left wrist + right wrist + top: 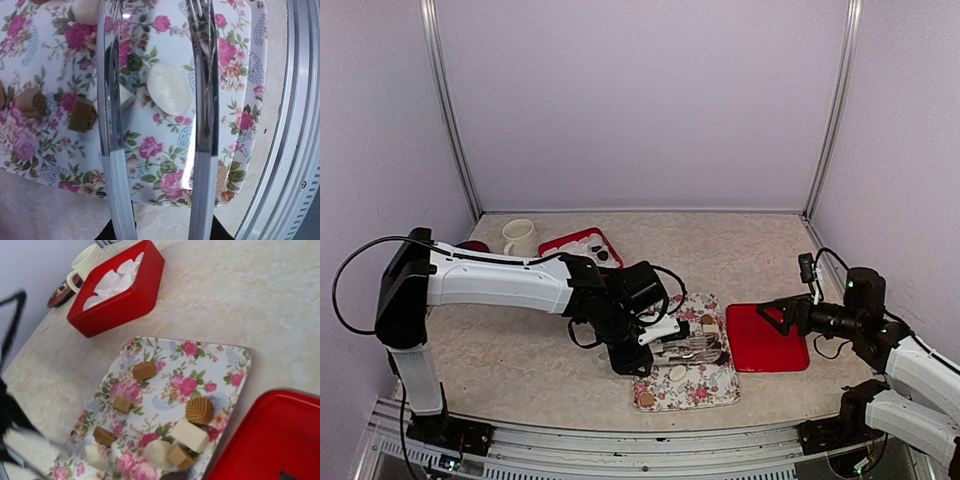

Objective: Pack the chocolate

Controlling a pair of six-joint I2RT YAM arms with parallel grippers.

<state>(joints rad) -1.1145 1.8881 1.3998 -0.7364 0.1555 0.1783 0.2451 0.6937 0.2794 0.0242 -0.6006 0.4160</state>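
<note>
Left claw (156, 20) hangs over floral tray (235, 357), partly open, gripping nothing. Cream oval piece (168, 89) lies on tray and shows between the two metal fingers (109, 75), right at the edge of one finger, clear of the other. Right claw (776, 313) is wide open and empty, over red lid (765, 350), which lies just beside tray on the right. Chocolate (199, 410) sits loose on tray: tan, cream and white pieces scattered across it. Red box (125, 302) with white liner stands on tabletop (750, 250) farther back and left, apart from tray; mug (520, 237) beside box. Cannot tell if box holds any pieces.
</note>
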